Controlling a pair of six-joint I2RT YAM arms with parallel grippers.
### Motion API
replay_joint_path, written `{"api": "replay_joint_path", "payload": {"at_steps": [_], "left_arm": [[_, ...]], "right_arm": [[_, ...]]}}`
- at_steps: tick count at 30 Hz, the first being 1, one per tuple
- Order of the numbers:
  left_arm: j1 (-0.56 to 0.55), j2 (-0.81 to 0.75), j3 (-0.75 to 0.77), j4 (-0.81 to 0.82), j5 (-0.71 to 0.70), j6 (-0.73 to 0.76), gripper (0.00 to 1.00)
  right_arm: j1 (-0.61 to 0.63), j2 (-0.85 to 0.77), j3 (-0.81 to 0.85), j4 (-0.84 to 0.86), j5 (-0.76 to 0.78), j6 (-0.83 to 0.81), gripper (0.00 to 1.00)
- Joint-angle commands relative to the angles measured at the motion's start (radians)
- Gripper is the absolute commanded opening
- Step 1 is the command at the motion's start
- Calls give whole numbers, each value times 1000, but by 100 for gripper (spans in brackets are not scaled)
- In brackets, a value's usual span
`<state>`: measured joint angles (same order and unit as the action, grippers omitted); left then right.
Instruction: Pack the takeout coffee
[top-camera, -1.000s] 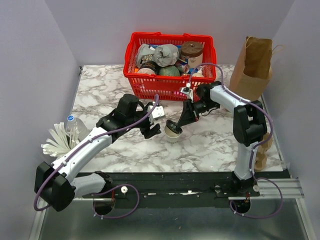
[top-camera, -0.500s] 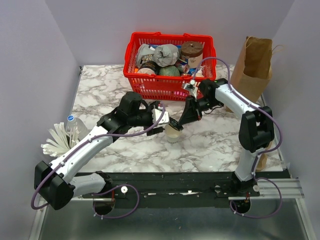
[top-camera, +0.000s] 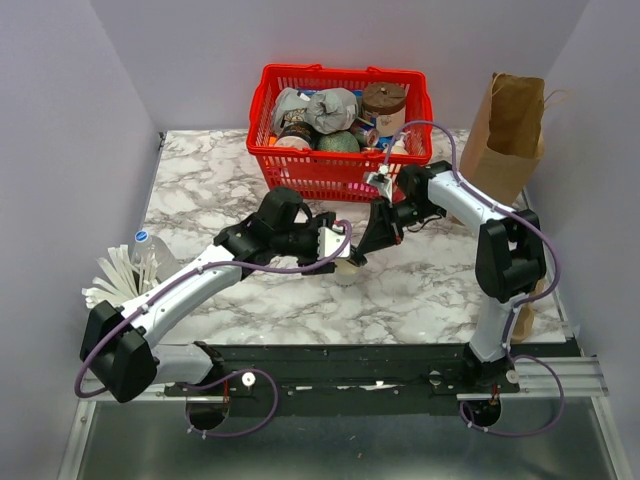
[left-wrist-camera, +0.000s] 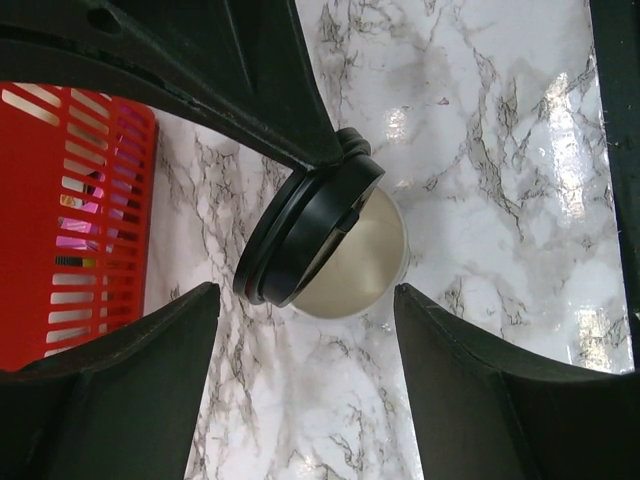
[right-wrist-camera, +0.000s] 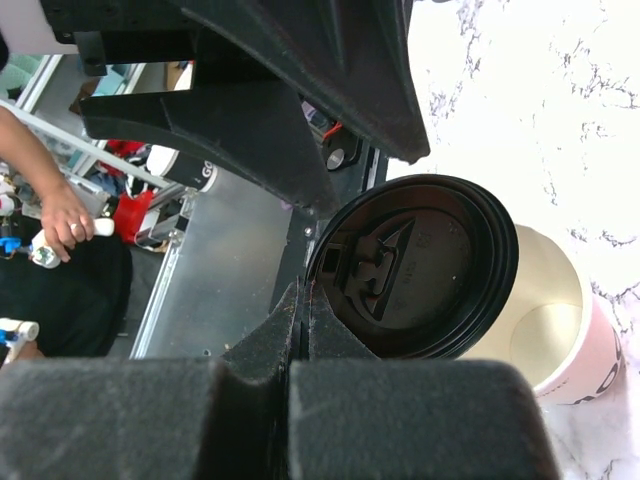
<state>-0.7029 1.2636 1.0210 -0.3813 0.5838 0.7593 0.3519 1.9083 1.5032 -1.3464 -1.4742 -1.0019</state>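
The takeout coffee is a cream paper cup standing on the marble table, its mouth open and showing in the right wrist view. Its black lid hangs tilted over the mouth, partly off. My right gripper is shut on the lid's rim and comes from the right. My left gripper is open at the cup's left. In the left wrist view the cup and lid sit just beyond the gap between its spread fingers.
A red basket full of several groceries stands behind the cup. A brown paper bag stands upright at the back right. A water bottle and white utensils lie at the left table edge.
My left arm has reached right, bringing its open gripper up to the cup. The right gripper has stayed shut on the lid, shifting only slightly.
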Motion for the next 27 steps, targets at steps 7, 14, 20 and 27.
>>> {"api": "replay_joint_path", "payload": {"at_steps": [7,14,20,27], "left_arm": [[-12,-16,-21,104,-9,-75,78],[-21,-67,-22,87,-33,-115,79],[-29,-84,-7,97,-67,-84,78],[-30,-98,-19,117,-85,-23,77]], "right_arm": [[4,-5,25,-183,-176,-40,1],[13,-87,89,-64,-37,118,1],[21,-325,-133,698,181,803,1],[53,-242,2,480,202,643,1]]}}
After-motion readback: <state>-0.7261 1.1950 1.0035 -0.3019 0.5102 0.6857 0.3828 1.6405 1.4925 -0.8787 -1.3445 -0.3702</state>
